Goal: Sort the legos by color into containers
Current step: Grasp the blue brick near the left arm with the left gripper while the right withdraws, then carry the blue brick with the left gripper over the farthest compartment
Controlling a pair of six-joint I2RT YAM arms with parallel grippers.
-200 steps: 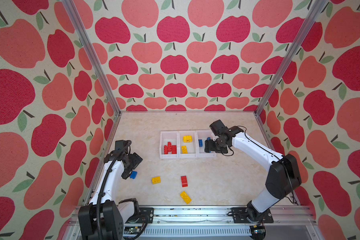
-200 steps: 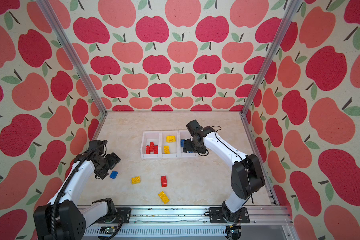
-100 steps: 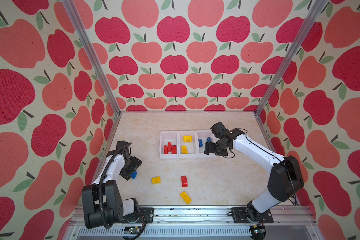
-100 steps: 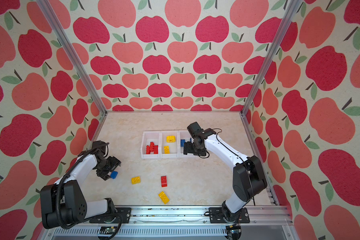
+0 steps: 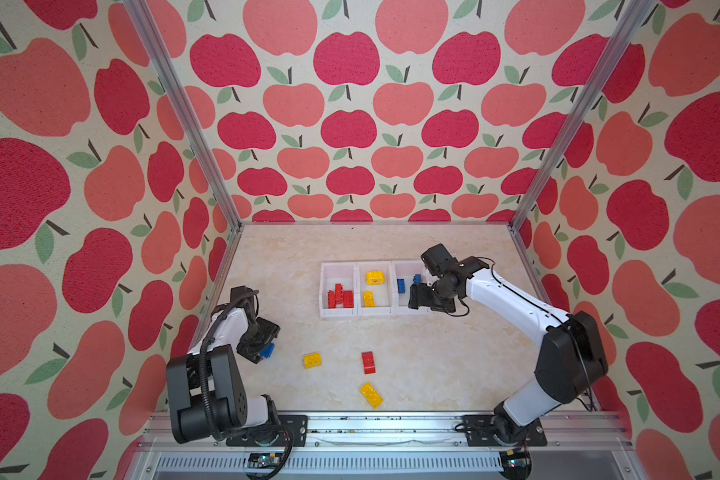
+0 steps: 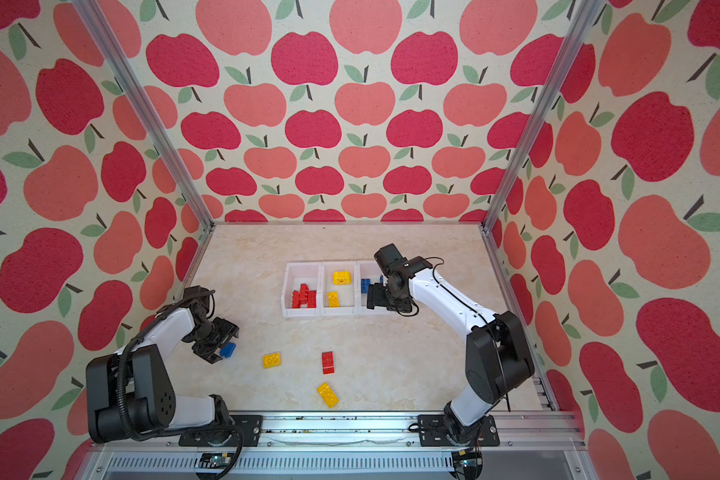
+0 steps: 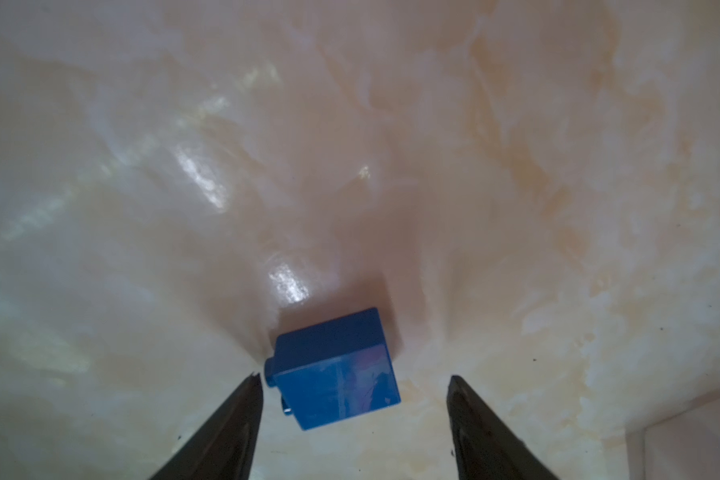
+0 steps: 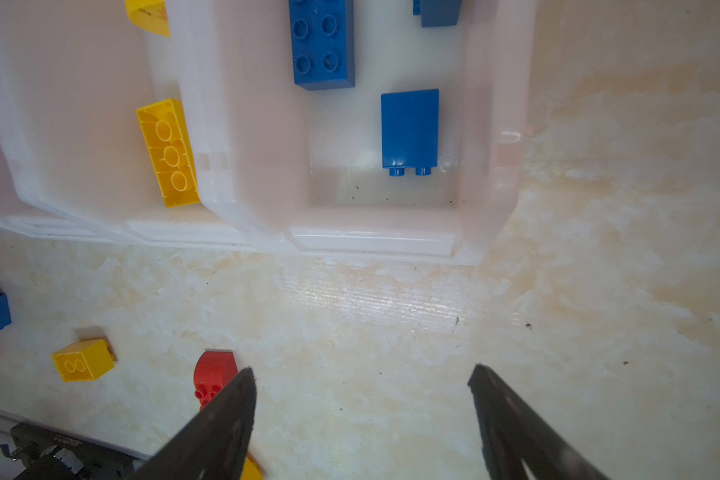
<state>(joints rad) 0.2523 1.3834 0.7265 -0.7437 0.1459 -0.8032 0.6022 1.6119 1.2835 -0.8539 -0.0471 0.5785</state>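
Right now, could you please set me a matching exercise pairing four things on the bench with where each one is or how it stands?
Things:
1. small blue brick
2. loose red brick
3. rounded yellow piece
4. right gripper

Places or states:
A. in the middle bin
B. open and empty, by the bin of blue bricks
C. on the table, between the left gripper's open fingers
D. on the table, clear of any gripper

Pairs: 1-C, 2-D, 3-A, 4-B
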